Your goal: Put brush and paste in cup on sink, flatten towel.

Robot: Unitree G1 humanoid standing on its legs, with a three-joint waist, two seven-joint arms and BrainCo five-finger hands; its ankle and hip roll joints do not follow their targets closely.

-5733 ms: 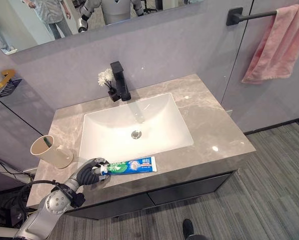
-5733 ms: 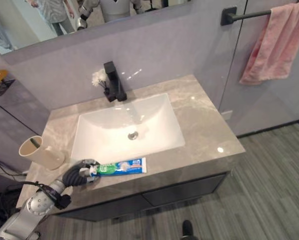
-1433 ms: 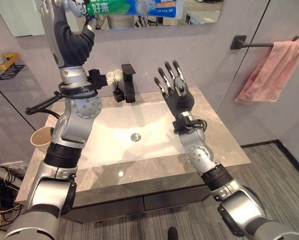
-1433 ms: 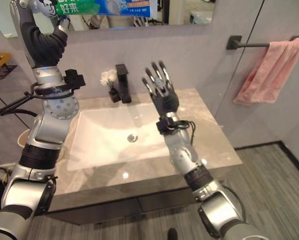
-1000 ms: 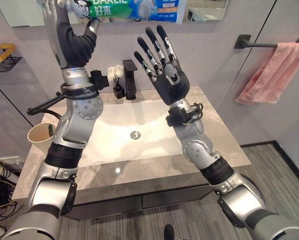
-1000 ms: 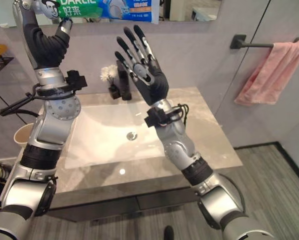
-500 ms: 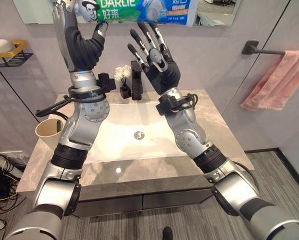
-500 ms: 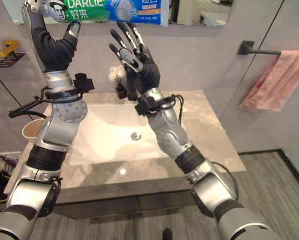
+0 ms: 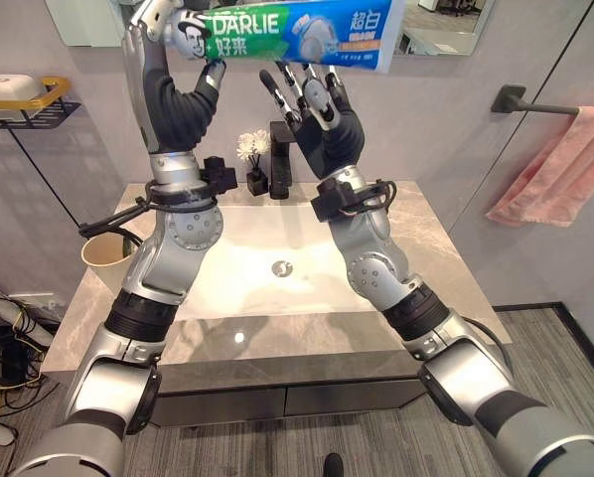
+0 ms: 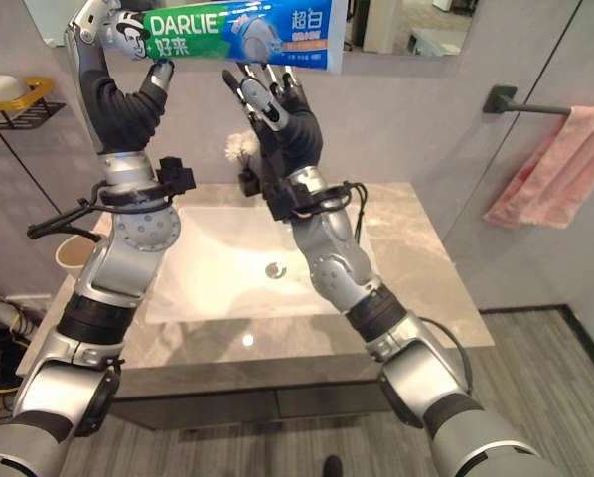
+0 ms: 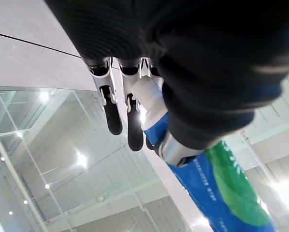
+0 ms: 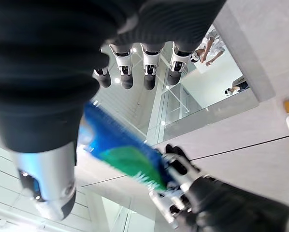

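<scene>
Green-and-blue toothpaste tube (image 9: 295,33) held high, level, in front of mirror, above white rectangular basin (image 9: 277,260). Left hand (image 9: 168,75) pinches tube's cap end between thumb and curled fingers. Right hand (image 9: 317,114) raised just below tube's middle, fingers spread, apart from tube. Beige cup (image 9: 105,261) on grey marble counter (image 9: 436,263), left of basin. Pink towel (image 9: 560,174) bunched on black wall bar (image 9: 535,102), far right.

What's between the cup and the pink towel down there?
In the left eye view, the white sink basin and both robot arms stand between the cup and towel.
</scene>
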